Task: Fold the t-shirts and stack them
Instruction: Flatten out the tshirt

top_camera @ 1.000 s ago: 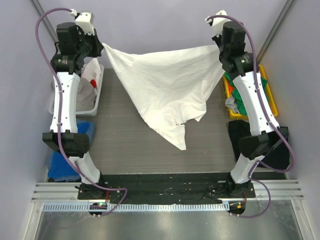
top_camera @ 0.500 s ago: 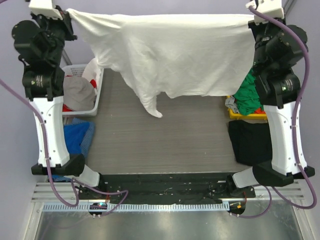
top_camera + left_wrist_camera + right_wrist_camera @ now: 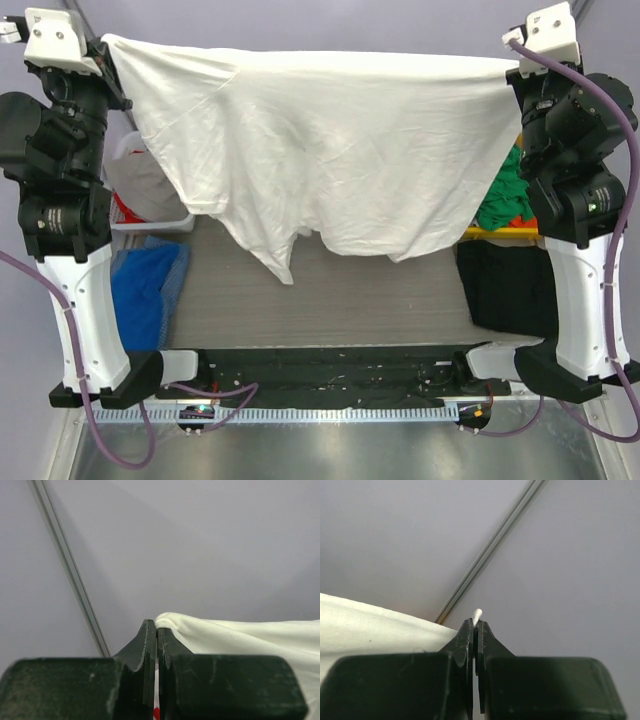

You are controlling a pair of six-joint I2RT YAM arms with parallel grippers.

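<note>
Down by the arm bases, the dark grey ribbed surface [image 3: 330, 300] shows between the two arms, with a flat black t-shirt [image 3: 512, 290] at its right edge and a crumpled blue cloth [image 3: 145, 290] off to its left. A little further back sit a white plastic basket [image 3: 172, 217] on the left and a yellow bin [image 3: 482, 232] holding bright green t-shirts [image 3: 503, 195] on the right. And above all that hangs the big white cotton t-shirt [image 3: 330, 150], held up in the air, well off the surface and spread from arm to arm!

Now the worry. Each grip is only a thin pinch at a corner, so a sharp outward tug could pull one side free and drop the cloth in a heap. The sides also hang over basket and bin, so a careless lowering could drape fabric onto them instead of laying it flat.

As for the shirt: lower edge ragged, one pointed flap dangling lowest left of centre, body lightly creased, top edge taut and nearly straight. No print shows from this side.

At the far corners, the left end effector [image 3: 156, 630] is clamped tight on a white fold. The right end effector [image 3: 475, 626] is closed too, with a sliver of white poking out at its tips.
</note>
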